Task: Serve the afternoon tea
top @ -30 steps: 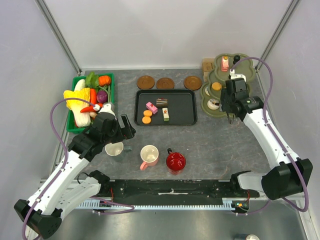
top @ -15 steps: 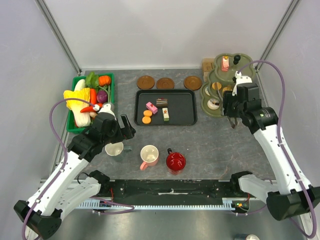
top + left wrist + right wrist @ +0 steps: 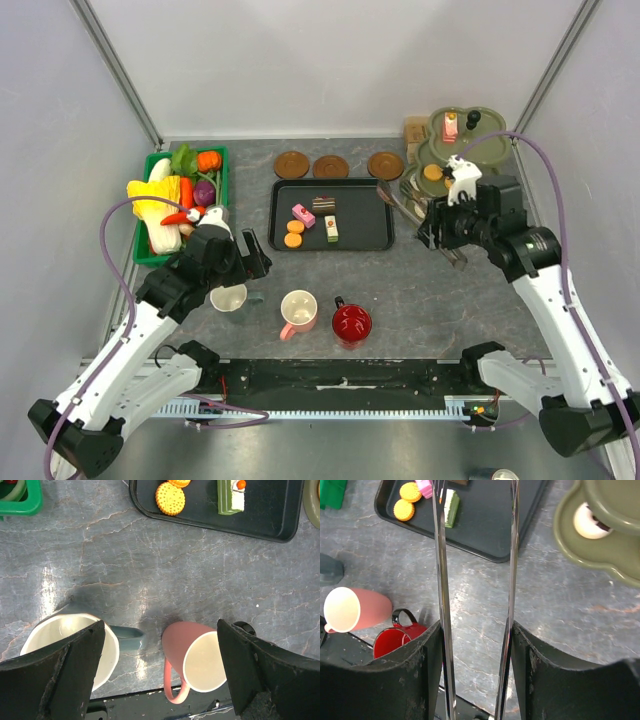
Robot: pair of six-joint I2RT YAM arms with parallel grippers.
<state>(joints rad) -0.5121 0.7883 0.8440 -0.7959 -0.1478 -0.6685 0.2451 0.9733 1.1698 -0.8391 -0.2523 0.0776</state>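
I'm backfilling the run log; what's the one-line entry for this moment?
left gripper open over whitish mug, pink mug | right gripper holding metal tongs, tips toward black tray | red mug untouched

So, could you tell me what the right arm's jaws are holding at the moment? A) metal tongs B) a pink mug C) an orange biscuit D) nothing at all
A: the wrist view shows the two thin metal blades of the tongs pinched between the right jaws.
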